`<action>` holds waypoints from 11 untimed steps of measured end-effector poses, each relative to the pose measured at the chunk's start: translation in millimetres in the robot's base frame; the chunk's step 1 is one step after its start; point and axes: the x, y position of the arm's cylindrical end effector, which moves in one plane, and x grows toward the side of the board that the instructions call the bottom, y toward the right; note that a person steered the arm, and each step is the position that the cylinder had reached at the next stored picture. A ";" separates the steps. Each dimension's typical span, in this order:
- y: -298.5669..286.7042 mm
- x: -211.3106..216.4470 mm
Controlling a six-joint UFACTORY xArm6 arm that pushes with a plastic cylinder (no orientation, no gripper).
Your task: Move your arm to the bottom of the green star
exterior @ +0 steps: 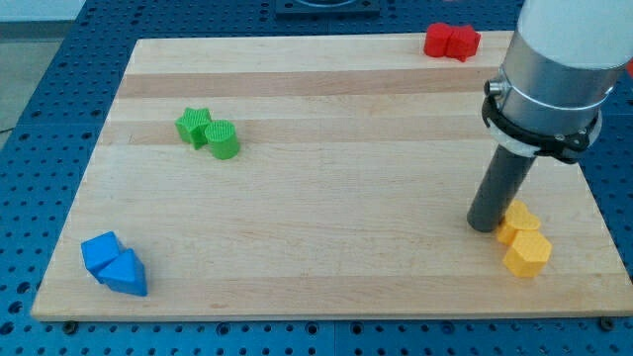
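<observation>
Wooden board (326, 119) on blue pegboard: we see the green star (194, 126) upper left, touching a green cylinder (224, 139). Our tip (484, 225), fingerless, sits far right, beside yellow blocks (521, 240). Blue blocks (114, 264) lie bottom left, red ones (451, 42) top right.

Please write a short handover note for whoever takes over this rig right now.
My tip rests on the board at the view's right, touching or nearly touching the yellow blocks.
The green star sits at the view's upper left, with a green cylinder against its right side.
Red blocks lie at the top edge, blue blocks at the lower left.
Done: nothing visible yet.
Left: cross the board leftward and stop just below the green star.
</observation>
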 end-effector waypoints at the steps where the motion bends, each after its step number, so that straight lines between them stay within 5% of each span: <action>1: -8.5 -32.8; 4: -36.5 -67.3; 7: -142.6 -125.6; 9: -166.1 -108.4; 11: -225.0 -34.5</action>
